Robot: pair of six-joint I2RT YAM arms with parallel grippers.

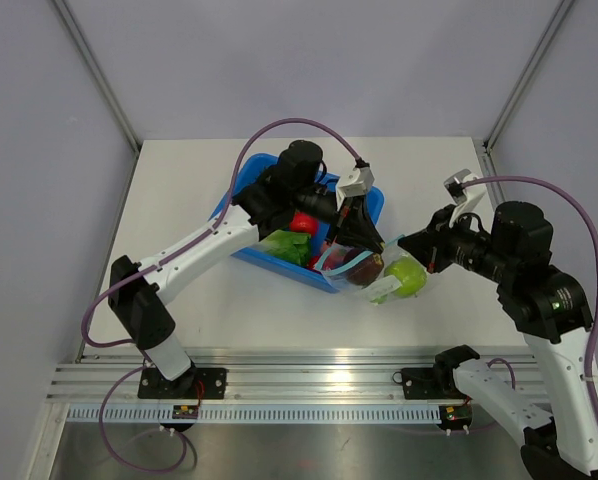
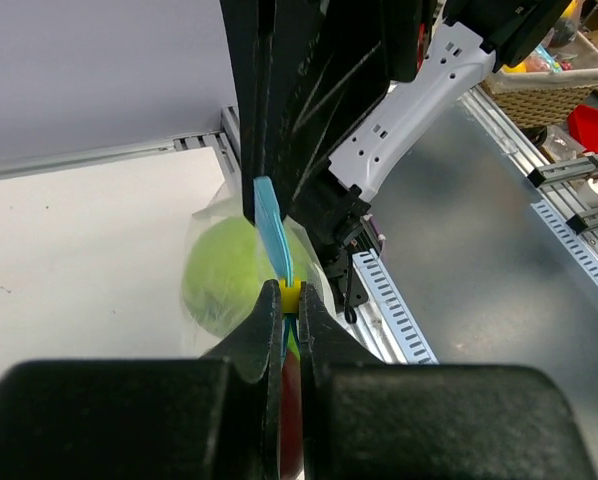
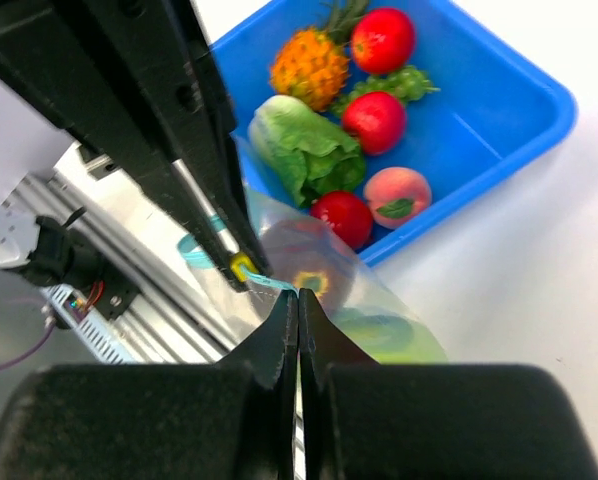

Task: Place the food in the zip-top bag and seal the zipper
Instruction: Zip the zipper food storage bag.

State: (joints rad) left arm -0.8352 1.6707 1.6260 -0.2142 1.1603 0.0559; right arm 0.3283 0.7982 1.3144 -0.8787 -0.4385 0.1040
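Note:
The zip-top bag (image 1: 379,272) hangs between my two grippers just right of the blue tray (image 1: 279,266). It holds a green apple (image 1: 407,277) and a dark purple-red fruit (image 1: 363,268). My left gripper (image 2: 290,290) is shut on the yellow slider (image 2: 291,296) of the teal zipper (image 2: 271,225). My right gripper (image 3: 298,296) is shut on the end of the zipper strip (image 3: 274,285), close to the slider (image 3: 242,266). The tray (image 3: 499,100) holds a pineapple (image 3: 311,65), lettuce (image 3: 304,150), a peach (image 3: 397,195) and three red fruits (image 3: 375,120).
The tray lies at the table's middle, under the left arm (image 1: 209,240). The right arm (image 1: 519,250) reaches in from the right. A slotted aluminium rail (image 1: 309,385) runs along the table's near edge. Metal frame posts (image 1: 99,70) rise at the back corners.

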